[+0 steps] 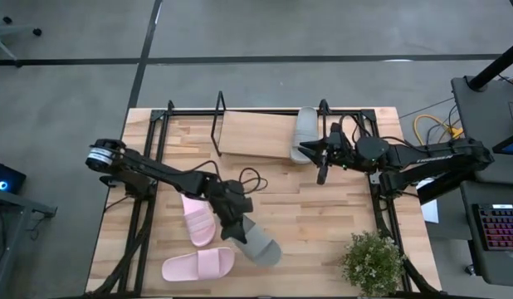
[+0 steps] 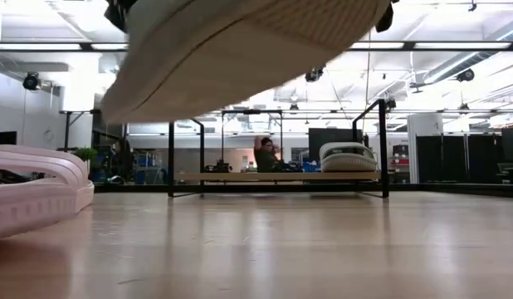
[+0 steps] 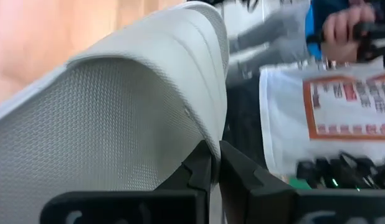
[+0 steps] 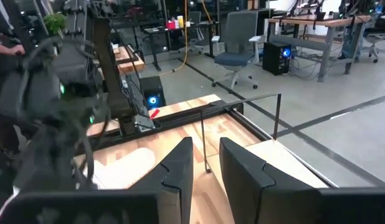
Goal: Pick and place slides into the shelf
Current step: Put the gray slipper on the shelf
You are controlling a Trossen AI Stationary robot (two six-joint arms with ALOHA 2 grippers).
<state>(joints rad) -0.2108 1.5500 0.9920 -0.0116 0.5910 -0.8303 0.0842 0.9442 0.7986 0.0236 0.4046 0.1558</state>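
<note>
A grey slide (image 1: 258,244) is held in the left gripper (image 1: 233,226), low and centre in the high view; the left wrist view shows the fingers pinched shut on the edge of its strap. In the low view its sole fills the top of the frame, clear of the tabletop, so the carrying step is judged to be in hand.

The other grey slide (image 1: 305,133) already lies at the right end of the shelf (image 1: 255,134), upper centre of the high view. Two pink slides remain on the table (image 1: 323,224): one (image 1: 197,219) just left of the left gripper, the other (image 1: 198,264) at the lower left.

The next move calls for the held slide to be carried up the frame and set on the bare board beside its mate.

The right gripper (image 1: 322,174) hangs just below the shelf's right end, its fingers slightly apart and holding nothing. The black uprights (image 1: 218,124) of the shelf may obstruct the approach. A potted plant (image 1: 373,262) stands at the lower right, well apart.
</note>
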